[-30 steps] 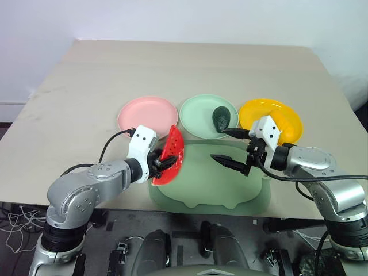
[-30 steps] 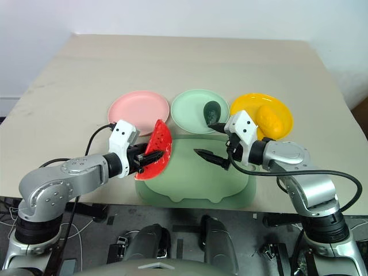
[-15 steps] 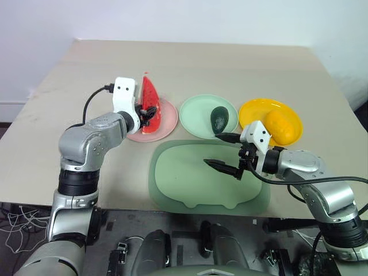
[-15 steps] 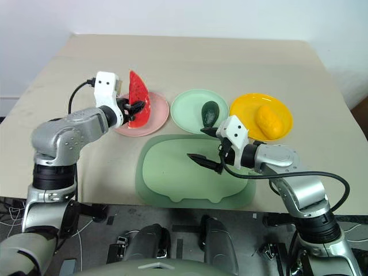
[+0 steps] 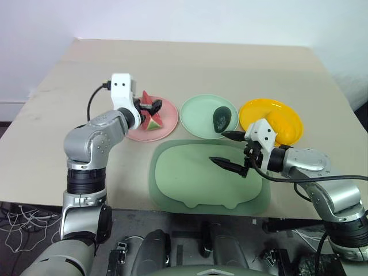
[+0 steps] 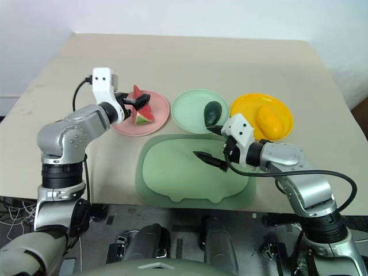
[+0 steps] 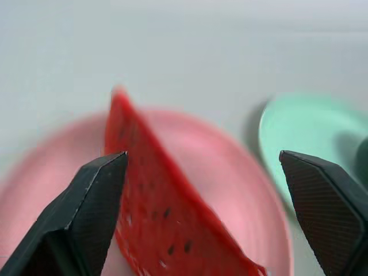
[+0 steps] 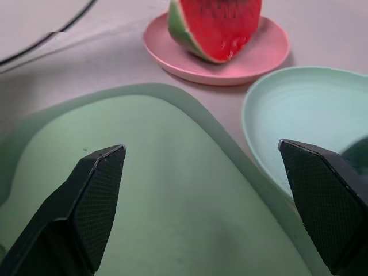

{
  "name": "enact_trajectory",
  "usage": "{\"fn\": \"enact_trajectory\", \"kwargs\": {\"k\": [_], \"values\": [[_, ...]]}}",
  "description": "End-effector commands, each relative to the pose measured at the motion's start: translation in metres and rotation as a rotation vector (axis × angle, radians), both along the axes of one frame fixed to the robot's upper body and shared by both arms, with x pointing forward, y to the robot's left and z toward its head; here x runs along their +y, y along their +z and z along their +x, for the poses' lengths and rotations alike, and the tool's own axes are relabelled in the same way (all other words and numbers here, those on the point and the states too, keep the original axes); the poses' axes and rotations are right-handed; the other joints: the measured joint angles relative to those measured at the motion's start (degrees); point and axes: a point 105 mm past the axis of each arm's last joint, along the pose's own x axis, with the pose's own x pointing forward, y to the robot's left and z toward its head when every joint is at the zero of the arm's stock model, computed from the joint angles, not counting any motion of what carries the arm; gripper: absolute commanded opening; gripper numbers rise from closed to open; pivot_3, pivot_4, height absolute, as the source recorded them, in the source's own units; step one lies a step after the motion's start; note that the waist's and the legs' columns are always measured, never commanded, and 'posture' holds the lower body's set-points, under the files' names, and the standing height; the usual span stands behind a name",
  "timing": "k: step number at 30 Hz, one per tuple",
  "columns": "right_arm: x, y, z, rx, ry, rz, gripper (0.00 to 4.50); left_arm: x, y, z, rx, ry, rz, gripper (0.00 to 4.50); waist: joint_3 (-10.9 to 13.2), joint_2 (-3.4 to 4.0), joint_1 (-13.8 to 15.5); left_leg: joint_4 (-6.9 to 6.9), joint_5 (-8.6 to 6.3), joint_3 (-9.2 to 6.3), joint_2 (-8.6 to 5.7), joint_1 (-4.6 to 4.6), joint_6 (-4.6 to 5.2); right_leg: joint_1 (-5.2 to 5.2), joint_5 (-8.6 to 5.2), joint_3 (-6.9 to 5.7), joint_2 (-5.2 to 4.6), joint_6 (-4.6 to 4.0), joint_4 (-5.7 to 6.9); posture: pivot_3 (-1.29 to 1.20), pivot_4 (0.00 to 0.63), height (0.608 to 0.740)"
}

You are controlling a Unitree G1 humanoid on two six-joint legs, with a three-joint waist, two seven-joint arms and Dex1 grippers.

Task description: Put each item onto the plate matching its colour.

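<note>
The red watermelon wedge (image 5: 153,119) with its green rind stands on the pink plate (image 5: 168,115). My left gripper (image 5: 150,107) hovers just above it, open, its fingers spread to either side of the wedge (image 7: 149,195). A dark green avocado (image 5: 221,119) rests on the mint plate (image 5: 198,115). On the yellow plate (image 5: 256,112) sits the yellow-orange mango (image 5: 278,123). My right gripper (image 5: 217,147) is open and holds nothing, above the right part of the large green tray (image 5: 184,184), close in front of the mint plate (image 8: 299,115).
The three plates stand in a row across the middle of the beige table (image 5: 190,63). The green tray lies between them and the table's near edge. The far half of the table is bare. A black cable (image 5: 95,100) loops off my left wrist.
My left arm carried the wedge from the tray's left edge up and forward over the pink plate, then opened. The wedge has dropped upright onto the plate. The right arm stayed put.
</note>
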Motion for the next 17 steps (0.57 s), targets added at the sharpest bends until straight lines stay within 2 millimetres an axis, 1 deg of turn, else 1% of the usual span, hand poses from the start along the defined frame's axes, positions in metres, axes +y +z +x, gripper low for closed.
{"fn": "enact_trajectory", "kwargs": {"k": [1,3,5,8,10,13,14,16,17], "values": [[-0.018,0.014,0.012,-0.058,-0.045,-0.018,4.50,0.014,0.033,-0.017,-0.169,0.032,0.046,4.48,0.00,0.00,-0.04,0.00,0.00,0.00,0.00,-0.01,0.00,0.00,0.00,0.00,0.00,0.00,0.00,0.00,0.150,0.740],[-0.028,0.018,0.019,-0.064,-0.079,-0.012,4.50,0.025,0.037,-0.033,-0.246,0.028,0.133,4.48,0.00,0.01,-0.36,-0.02,0.00,0.03,0.00,0.02,-0.01,-0.02,0.00,0.02,0.01,0.00,0.01,0.00,0.150,0.740],[-0.036,0.020,0.025,-0.068,-0.102,0.016,4.50,0.033,0.034,-0.051,-0.297,-0.009,0.159,4.48,0.00,0.02,-0.31,-0.04,0.03,0.05,0.04,0.03,-0.05,-0.04,0.00,0.04,0.03,-0.01,0.04,0.00,0.150,0.740],[-0.050,0.014,0.024,-0.063,-0.116,0.005,4.50,0.046,0.013,-0.085,-0.300,-0.069,0.222,4.48,0.01,0.02,-0.20,-0.05,0.04,0.07,0.10,0.03,-0.07,-0.05,-0.01,0.04,0.05,-0.03,0.04,0.00,0.150,0.740],[-0.057,0.009,0.021,-0.021,-0.103,0.006,4.50,0.056,-0.005,-0.101,-0.263,-0.063,0.227,4.48,0.01,0.02,0.00,-0.03,-0.02,0.09,0.13,-0.01,0.03,-0.08,-0.01,0.04,0.04,-0.03,0.01,0.00,0.150,0.740],[-0.064,0.003,0.024,0.008,-0.110,0.003,4.50,0.069,-0.027,-0.120,-0.213,-0.032,0.210,4.48,0.00,0.01,0.10,0.04,-0.11,0.06,0.16,-0.01,0.19,-0.03,-0.04,0.03,0.00,-0.08,-0.03,0.00,0.150,0.740],[-0.064,0.001,0.026,0.012,-0.111,0.000,4.50,0.072,-0.037,-0.127,-0.189,-0.019,0.205,4.48,0.00,0.00,0.14,0.05,-0.12,0.06,0.16,0.02,0.21,0.01,-0.12,0.04,-0.01,-0.22,-0.04,0.00,0.150,0.740],[-0.064,-0.001,0.029,0.015,-0.103,-0.003,4.50,0.074,-0.051,-0.137,-0.158,-0.003,0.196,4.48,0.00,0.01,0.00,0.08,-0.12,0.06,0.16,0.03,0.21,0.03,-0.13,0.04,-0.01,-0.23,-0.05,0.00,0.150,0.740],[-0.063,-0.001,0.030,0.014,-0.101,-0.001,4.50,0.072,-0.055,-0.140,-0.149,-0.007,0.197,4.48,0.00,0.01,0.00,0.08,-0.13,0.06,0.16,0.05,0.22,0.03,-0.13,0.06,-0.01,-0.23,-0.03,0.00,0.150,0.740]]}}
